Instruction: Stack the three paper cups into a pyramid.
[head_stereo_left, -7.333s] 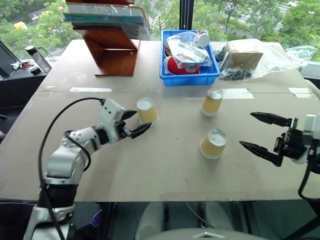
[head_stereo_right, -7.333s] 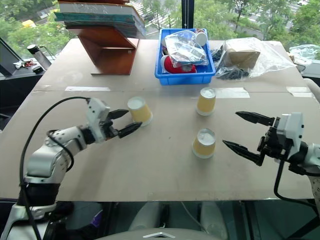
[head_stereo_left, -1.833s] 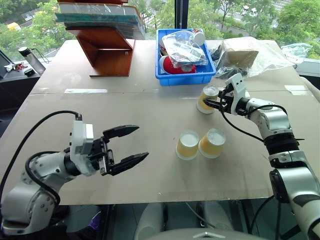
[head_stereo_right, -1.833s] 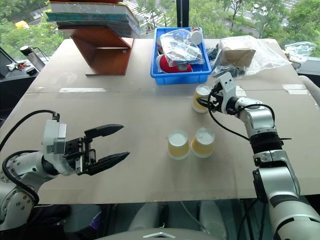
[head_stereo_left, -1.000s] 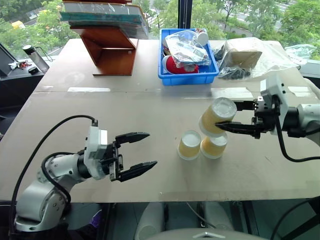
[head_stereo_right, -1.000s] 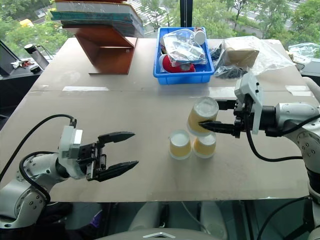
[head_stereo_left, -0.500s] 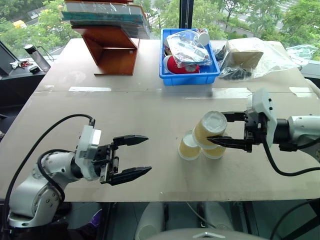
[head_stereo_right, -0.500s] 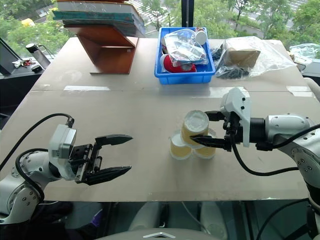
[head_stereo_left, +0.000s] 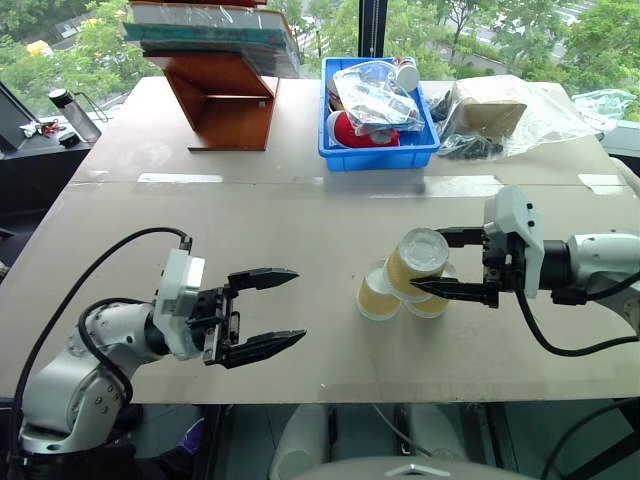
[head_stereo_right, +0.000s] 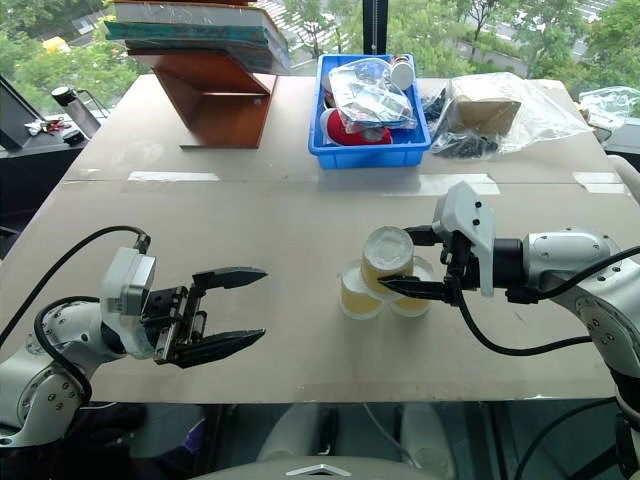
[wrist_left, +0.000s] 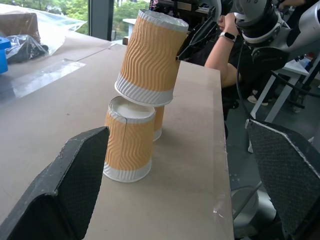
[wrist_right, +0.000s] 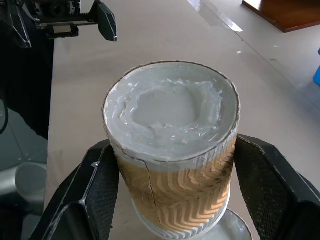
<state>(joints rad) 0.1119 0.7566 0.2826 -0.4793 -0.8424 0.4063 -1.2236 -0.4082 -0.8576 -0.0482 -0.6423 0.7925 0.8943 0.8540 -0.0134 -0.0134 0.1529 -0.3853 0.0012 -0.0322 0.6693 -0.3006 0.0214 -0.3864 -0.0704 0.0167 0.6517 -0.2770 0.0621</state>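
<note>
While right gripper (head_stereo_left: 440, 263) clamps tilted top cup (head_stereo_left: 414, 262) over 2 base cups (head_stereo_left: 377, 293) near table (head_stereo_left: 300, 220) front edge, left gripper (head_stereo_left: 268, 312) gapes empty.

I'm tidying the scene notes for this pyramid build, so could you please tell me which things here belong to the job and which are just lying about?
Part of the job:
- top cup, held in the right gripper, tilted over the base
- two base cups, upside down and side by side

Just lying about:
- blue bin of packets
- wooden stand
- plastic-wrapped box
- left gripper, open and idle
</note>
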